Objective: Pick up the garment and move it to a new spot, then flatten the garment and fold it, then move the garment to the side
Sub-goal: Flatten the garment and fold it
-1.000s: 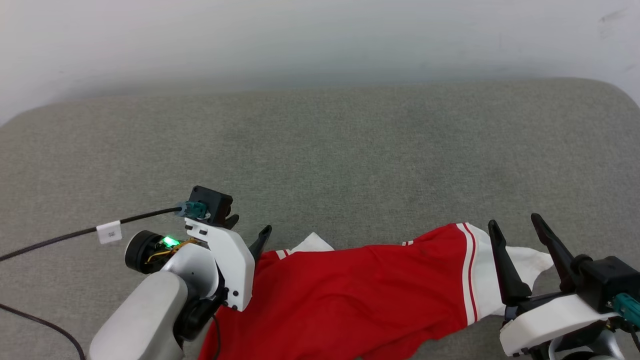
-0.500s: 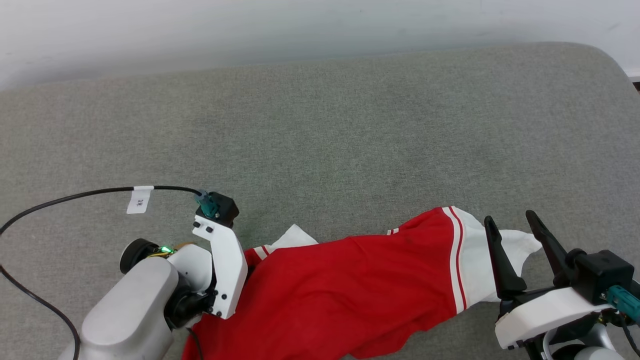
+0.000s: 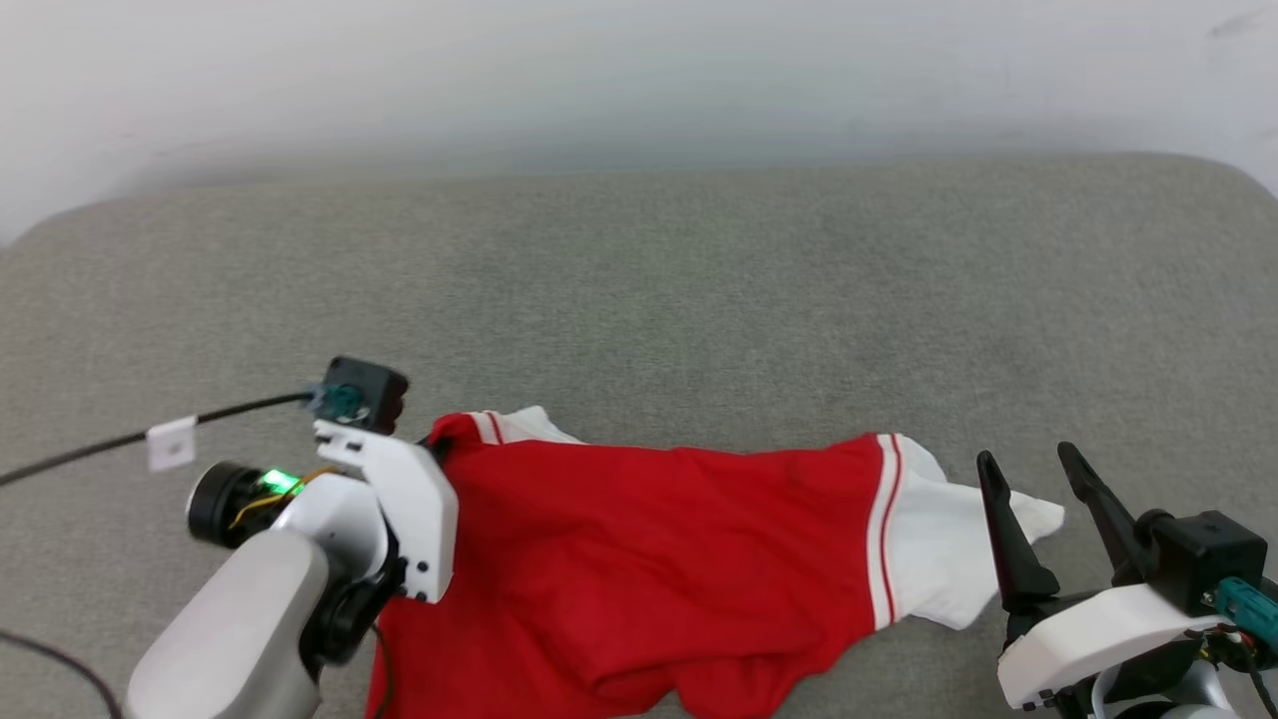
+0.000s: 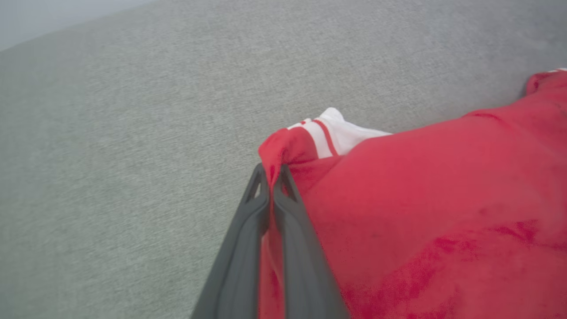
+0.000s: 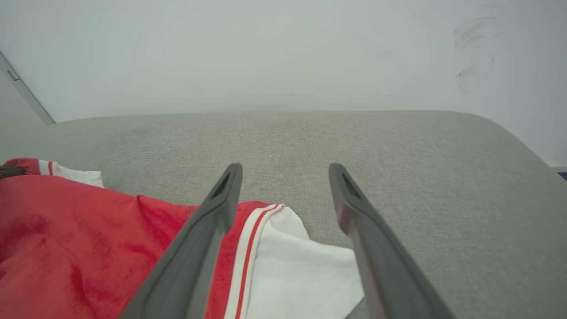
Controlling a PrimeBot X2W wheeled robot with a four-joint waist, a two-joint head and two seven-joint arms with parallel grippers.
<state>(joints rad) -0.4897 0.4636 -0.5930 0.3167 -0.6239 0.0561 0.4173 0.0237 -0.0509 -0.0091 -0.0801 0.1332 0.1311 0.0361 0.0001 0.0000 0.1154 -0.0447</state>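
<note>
Since I mean to spread it flat, my left gripper clamps a shoulder of the red jersey T-shirt, which lies at the near edge of the grey padded surface; my right gripper hovers, released, above the white sleeve.

The shirt is bright red with white short sleeves. Where each sleeve joins the body runs a band of narrow red and white stripes. The table under it is a flecked grey-green weave, and the wall behind is plain pale grey-white. Both the left hand and right hand have dark grey fingers on white shells. A black cable carries a white tag, and a green light glows on the left wrist.
</note>
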